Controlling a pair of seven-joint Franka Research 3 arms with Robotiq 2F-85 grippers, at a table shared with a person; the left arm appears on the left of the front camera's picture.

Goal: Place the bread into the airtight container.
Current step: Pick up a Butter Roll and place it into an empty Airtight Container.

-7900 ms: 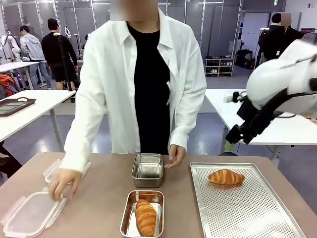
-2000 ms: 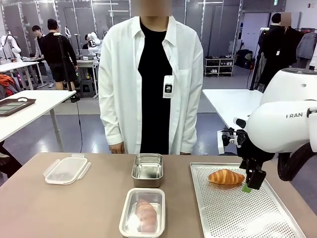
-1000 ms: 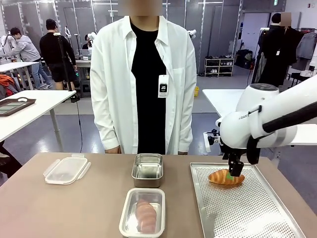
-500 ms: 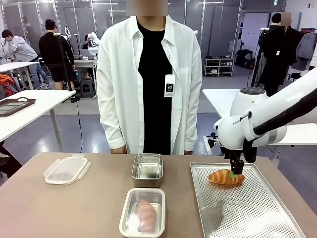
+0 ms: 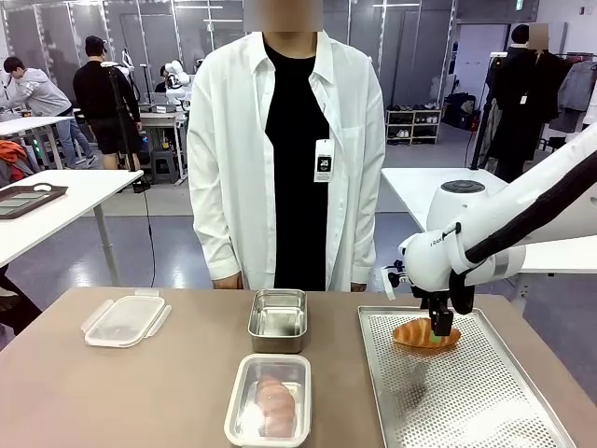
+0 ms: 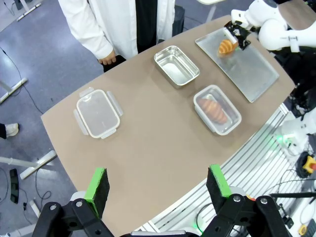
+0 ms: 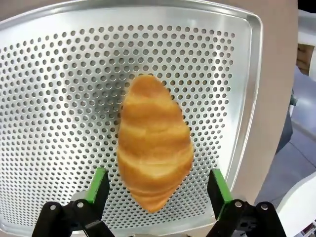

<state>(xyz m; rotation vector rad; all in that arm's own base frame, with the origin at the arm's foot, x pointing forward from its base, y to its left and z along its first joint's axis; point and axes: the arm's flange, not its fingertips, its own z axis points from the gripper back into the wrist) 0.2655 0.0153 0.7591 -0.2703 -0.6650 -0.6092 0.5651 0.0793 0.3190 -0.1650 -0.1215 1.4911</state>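
Two hazards: you are working over the perforated silver metal tray [image 5: 466, 397], well apart from the empty rectangular steel container [image 5: 278, 318]. The golden crescent bread [image 7: 154, 143] is lying there between your right gripper [image 7: 158, 180]'s released green pads [image 7: 101, 181]; squeezing hard is risking crushing, gripping off-centre slipping. Your left gripper [image 6: 157, 183] is hanging released.

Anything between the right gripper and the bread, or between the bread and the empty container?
Nothing visible. The open right gripper hangs over the bread on the tray, straddling it. The empty container stands lidless just left of the tray; the lidded container is off that line.
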